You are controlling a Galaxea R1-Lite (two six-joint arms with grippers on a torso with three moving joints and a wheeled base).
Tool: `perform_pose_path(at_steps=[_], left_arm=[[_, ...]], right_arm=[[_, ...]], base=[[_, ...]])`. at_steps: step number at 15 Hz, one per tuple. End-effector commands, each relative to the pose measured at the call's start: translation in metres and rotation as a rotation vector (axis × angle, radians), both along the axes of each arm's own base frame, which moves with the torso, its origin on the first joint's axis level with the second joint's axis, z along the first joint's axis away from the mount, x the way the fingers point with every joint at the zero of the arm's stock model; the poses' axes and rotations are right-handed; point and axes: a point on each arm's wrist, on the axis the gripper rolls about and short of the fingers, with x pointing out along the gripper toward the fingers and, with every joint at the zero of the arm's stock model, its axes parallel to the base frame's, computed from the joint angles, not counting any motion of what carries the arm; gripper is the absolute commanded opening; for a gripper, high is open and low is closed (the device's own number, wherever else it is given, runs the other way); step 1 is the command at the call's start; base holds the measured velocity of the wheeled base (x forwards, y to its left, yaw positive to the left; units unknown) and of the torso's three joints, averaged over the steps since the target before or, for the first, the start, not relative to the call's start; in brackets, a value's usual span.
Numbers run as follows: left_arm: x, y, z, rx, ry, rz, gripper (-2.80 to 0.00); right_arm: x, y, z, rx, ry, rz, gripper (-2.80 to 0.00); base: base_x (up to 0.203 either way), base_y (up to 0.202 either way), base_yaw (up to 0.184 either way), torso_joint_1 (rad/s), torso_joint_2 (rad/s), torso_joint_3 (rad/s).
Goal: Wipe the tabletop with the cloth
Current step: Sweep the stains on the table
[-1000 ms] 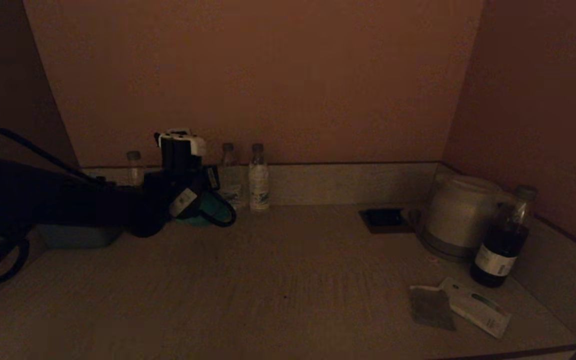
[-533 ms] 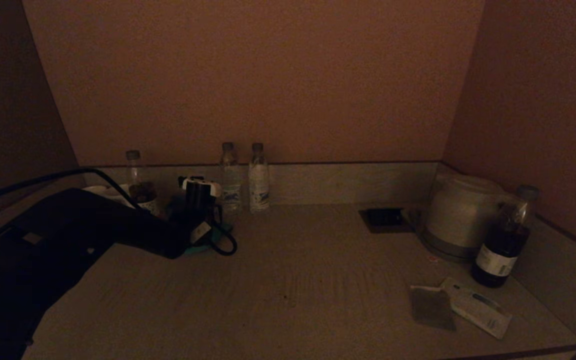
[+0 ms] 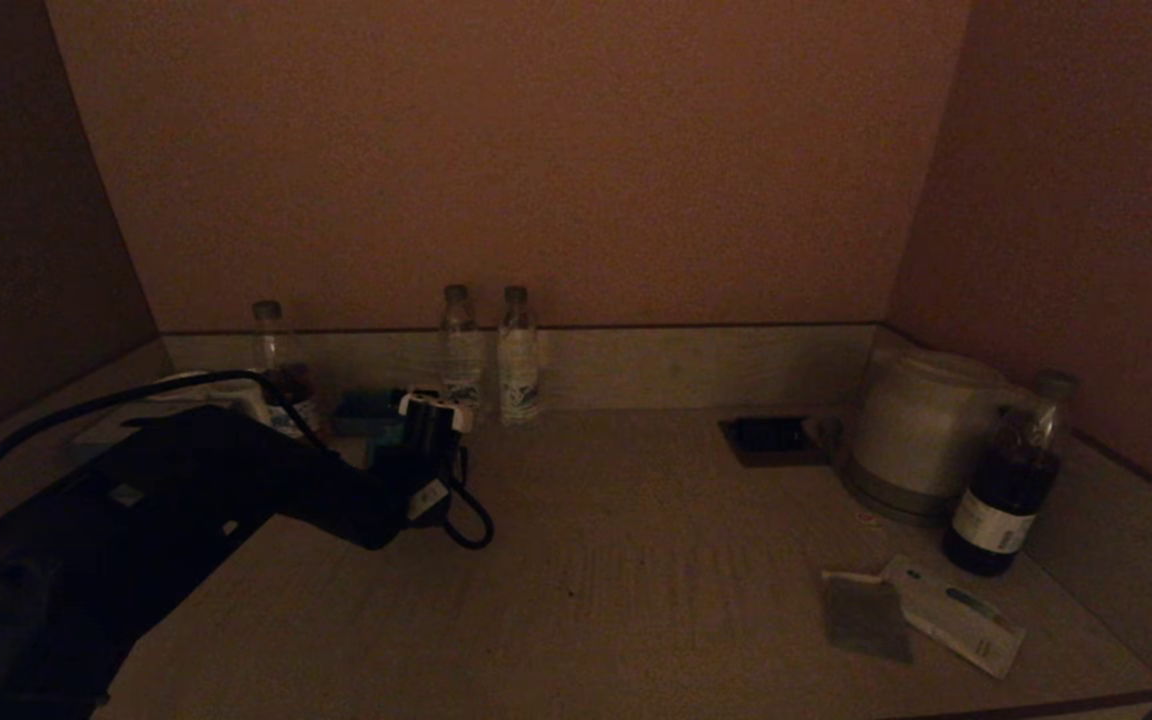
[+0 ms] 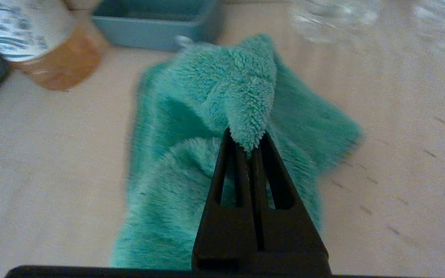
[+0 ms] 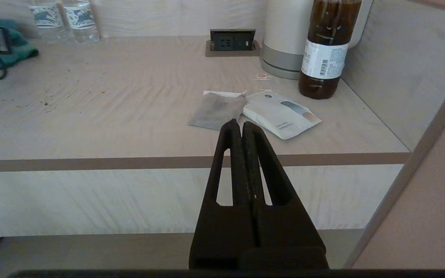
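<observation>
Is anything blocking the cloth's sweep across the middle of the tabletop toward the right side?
Not in the middle. The left gripper is shut on the cloth, and the tabletop ahead is bare. Further right lie two packets, with the dark bottle and kettle behind them.

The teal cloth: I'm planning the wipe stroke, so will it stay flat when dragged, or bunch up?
The cloth looks soft and floppy: a fold stands pinched in the left gripper while the rest sags onto the tabletop. Its fluffy pile probably grips, so it may bunch when pushed; dragging should spread it.
</observation>
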Motion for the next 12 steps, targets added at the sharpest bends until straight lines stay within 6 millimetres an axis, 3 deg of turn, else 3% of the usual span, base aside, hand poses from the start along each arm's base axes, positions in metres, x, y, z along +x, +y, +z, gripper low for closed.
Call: perform_pose_path(at_steps=[1,7,12], left_arm=[[-0.004,-0.010,-0.001,-0.002,-0.005,-0.016,-2.80],[-0.010,-0.046,0.020,-0.056,-0.081,-0.090,-2.80],[-0.045,-0.105,0.026,-0.068,-0.097,-0.218,-2.80]], right_arm=[[0.000,0.000,0.000,0.000,0.000,0.001,-2.80],[0.000,0.000,0.000,0.000,0.000,0.001,-2.80],[0.000,0.000,0.000,0.000,0.000,0.001,-2.80]], base=[[0.000,0.000,0.000,0.000,0.00,0.000],[0.000,0.000,0.000,0.000,0.00,0.000],[0.000,0.000,0.000,0.000,0.00,0.000]])
